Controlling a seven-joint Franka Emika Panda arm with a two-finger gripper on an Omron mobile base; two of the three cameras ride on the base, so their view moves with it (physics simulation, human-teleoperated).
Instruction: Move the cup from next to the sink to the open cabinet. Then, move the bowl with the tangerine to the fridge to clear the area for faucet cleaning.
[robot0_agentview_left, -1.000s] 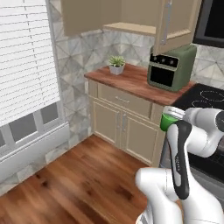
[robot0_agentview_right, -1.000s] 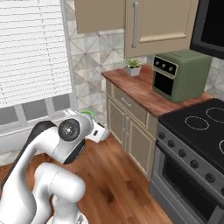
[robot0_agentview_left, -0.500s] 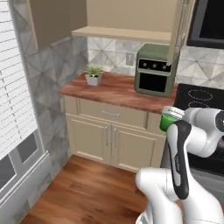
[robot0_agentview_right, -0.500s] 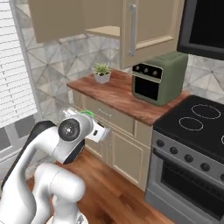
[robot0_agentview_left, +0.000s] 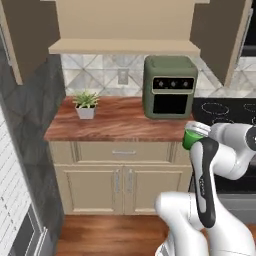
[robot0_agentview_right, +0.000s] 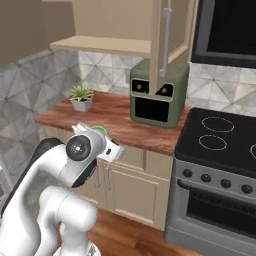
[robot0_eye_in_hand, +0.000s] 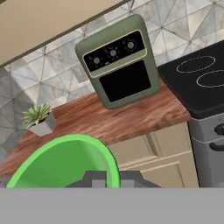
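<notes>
Cup (robot0_eye_in_hand: 65, 162) is in my pincer (robot0_eye_in_hand: 107, 178): its green rim sits right at my fingertips in the hand view, and in the left base view the green body (robot0_agentview_left: 190, 139) shows at my hand, so I judge that my fingers are clenched on it. How tight the jaws stand I cannot see.

I hold the cup in front of the wooden counter (robot0_agentview_left: 120, 122), on the near side of it, at about counter height. The open cabinet (robot0_agentview_left: 125, 46) is above and farther away; its shelf is over the green toaster oven (robot0_agentview_left: 169, 86) and the small plant (robot0_agentview_left: 86, 104). So the cup must go up and forward from my pincer, and I should keep its long axis upright.

In the right base view 1 open cabinet door (robot0_agentview_right: 165, 45) hangs before the oven; I judge it could be in the way on the right.
</notes>
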